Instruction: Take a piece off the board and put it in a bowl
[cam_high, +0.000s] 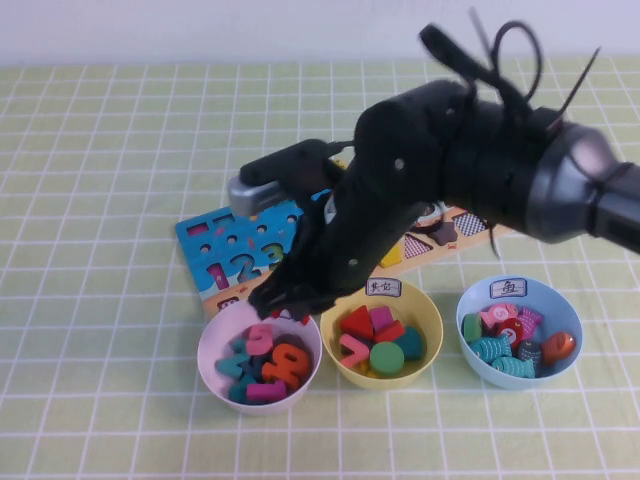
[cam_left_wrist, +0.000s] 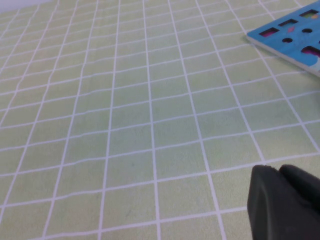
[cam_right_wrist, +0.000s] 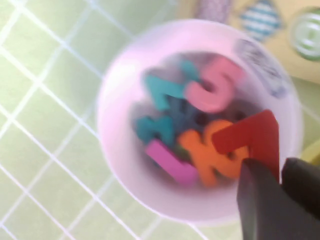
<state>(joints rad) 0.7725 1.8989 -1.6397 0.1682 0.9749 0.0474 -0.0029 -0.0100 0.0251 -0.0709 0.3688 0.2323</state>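
The left gripper (cam_left_wrist: 285, 200) is out of the high view; its wrist camera shows it low over bare green-checked cloth toward the worktop's left side, with a corner of the board (cam_left_wrist: 295, 37) at the far edge, and it is closed.

The board (cam_high: 215, 245) lies mid-table, mostly hidden by the right arm. In front of it, along the near edge, stand three bowls. First is the lilac bowl (cam_high: 212, 345), already holding several digits. The right gripper (cam_high: 282, 300) hangs over its far rim, clenched on the red 7 (cam_right_wrist: 252, 137), which the right wrist view shows just above the pile, beside an orange digit (cam_right_wrist: 212, 160). That view is blurred, but the piece is still clear above the heap.

To finish well, the jaws should part only once the 7 is clear inside the rim, then lift straight up so nothing catches.

Next come the yellow bowl (cam_high: 428, 310) and, nearest the right edge, the light blue bowl (cam_high: 475, 300). All three rims carry small white handwritten labels; not all can be read.
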